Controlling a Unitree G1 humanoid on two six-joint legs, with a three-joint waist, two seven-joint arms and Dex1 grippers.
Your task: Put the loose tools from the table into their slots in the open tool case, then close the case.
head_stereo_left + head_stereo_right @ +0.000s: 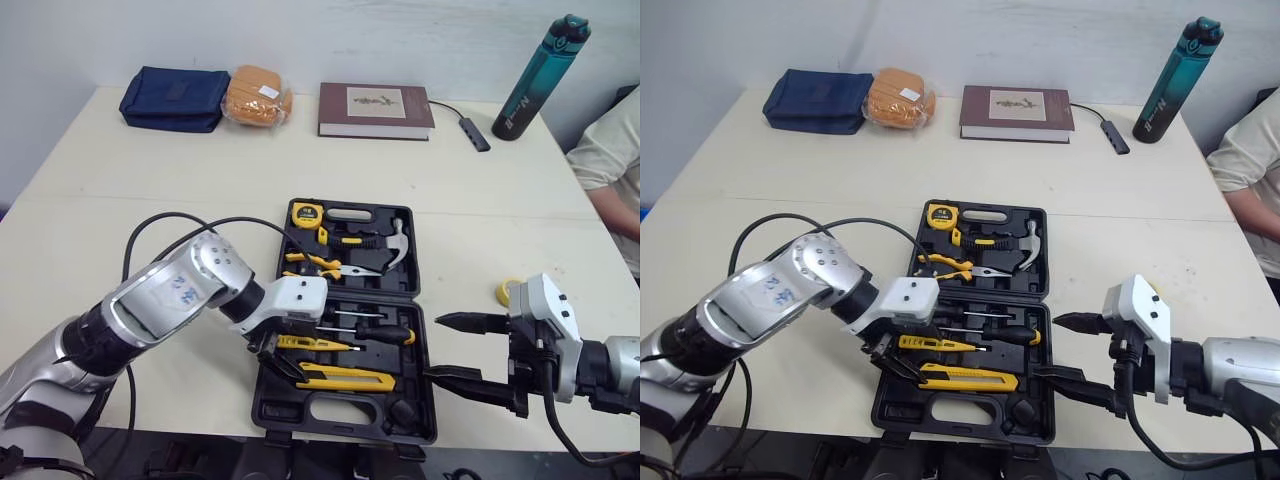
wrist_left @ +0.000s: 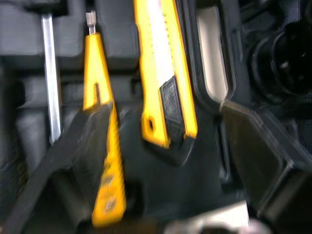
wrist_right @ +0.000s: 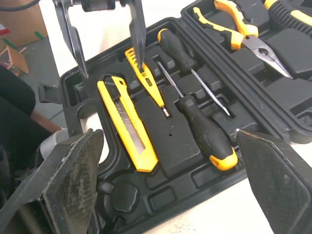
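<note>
The black tool case (image 1: 345,418) lies open near the table's front edge. Its lower half holds a yellow utility knife (image 1: 340,377), a slim yellow tester screwdriver (image 1: 310,343) and two black-handled screwdrivers (image 1: 378,333). Pliers (image 1: 322,265), a hammer (image 1: 388,250) and a tape measure (image 1: 305,212) sit in the upper half. My left gripper (image 1: 275,358) hovers open over the lower left of the case; one finger (image 3: 138,44) touches the tester's handle, and the knife (image 2: 163,87) lies between the fingers. My right gripper (image 1: 433,348) stands open just right of the case, holding nothing.
A yellow tape roll (image 1: 505,292) lies on the table behind my right gripper. Along the far edge are a blue pouch (image 1: 175,97), a bread bag (image 1: 258,96), a book (image 1: 375,108), a cable adapter (image 1: 475,133) and a teal bottle (image 1: 540,75). A person's arm (image 1: 612,165) is at the right.
</note>
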